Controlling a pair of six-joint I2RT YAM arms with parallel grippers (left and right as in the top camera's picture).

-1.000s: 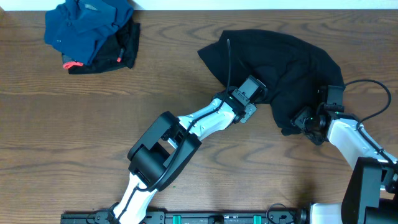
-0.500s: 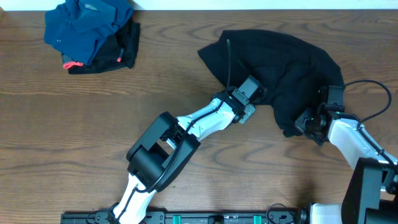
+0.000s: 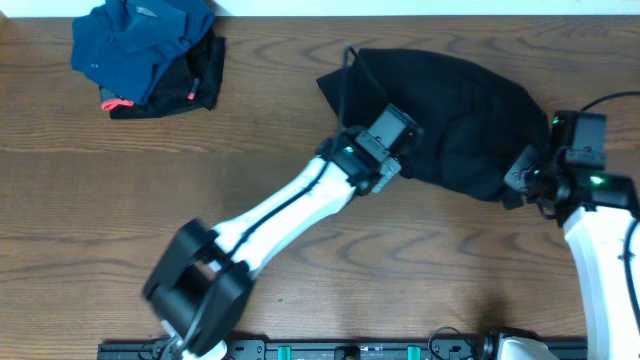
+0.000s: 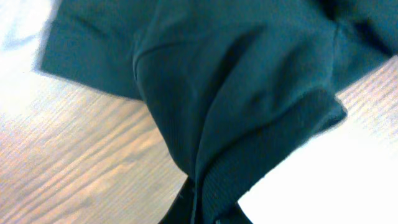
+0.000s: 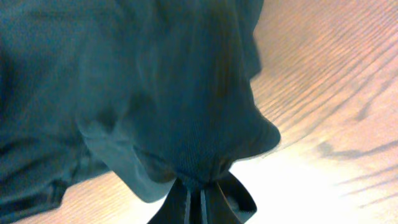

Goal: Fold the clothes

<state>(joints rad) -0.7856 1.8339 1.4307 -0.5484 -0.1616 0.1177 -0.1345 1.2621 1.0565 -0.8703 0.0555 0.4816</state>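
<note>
The clothes [image 3: 460, 110], a black heap, span crosswise between my arms; left gripper [image 4: 200, 200] and right gripper [image 5: 200, 188] each clamp its near edge.

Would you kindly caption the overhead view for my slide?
Left gripper and right gripper shut on the crumpled black garment.

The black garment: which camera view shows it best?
The overhead view: nearly all of the black garment shows, crumpled on the table. Each wrist view shows a wide stretch of it close up, gathered into the jaws.
</note>
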